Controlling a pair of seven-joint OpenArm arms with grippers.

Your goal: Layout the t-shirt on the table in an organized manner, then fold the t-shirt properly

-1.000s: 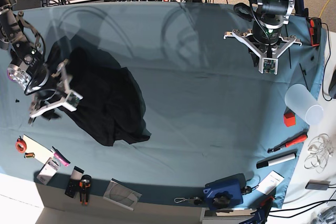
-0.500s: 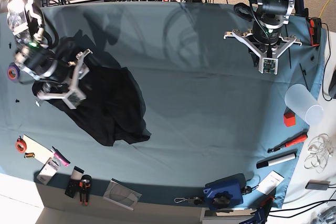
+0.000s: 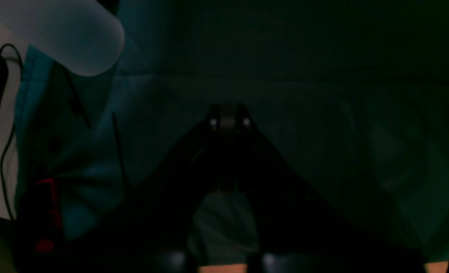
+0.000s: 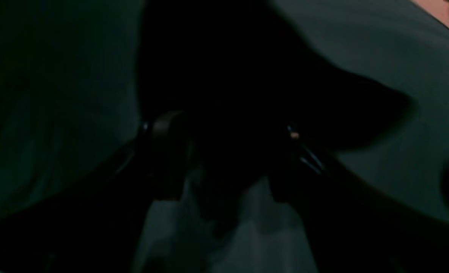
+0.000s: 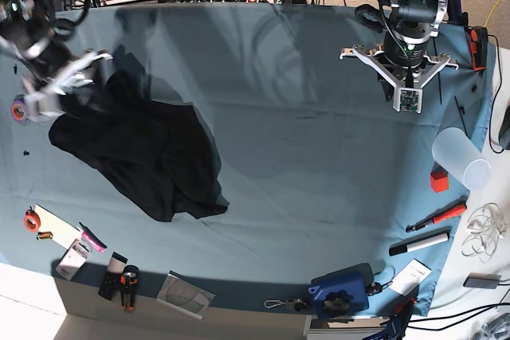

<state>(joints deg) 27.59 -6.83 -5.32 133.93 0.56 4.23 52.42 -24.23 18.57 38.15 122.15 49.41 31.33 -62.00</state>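
Compared with the earlier base frames, the right gripper (image 5: 68, 85) is now seen farther toward the far left corner of the desk (image 5: 303, 157), blurred by motion, where before it was lower and over the cloth's left part. The t-shirt (image 5: 147, 153) lies as before. The left gripper (image 5: 406, 89) is placed as before, over the far right of the desk.

The t-shirt's upper left edge is well below the right gripper; in the right wrist view dark cloth (image 4: 232, 113) is seen between the spread fingers (image 4: 163, 129), but it is not pinched. The left gripper is well apart from the t-shirt, and its fingers are shut over bare desk.

The t-shirt is shown as a crumpled black heap on the desk's left half, folded over itself, with no print visible.
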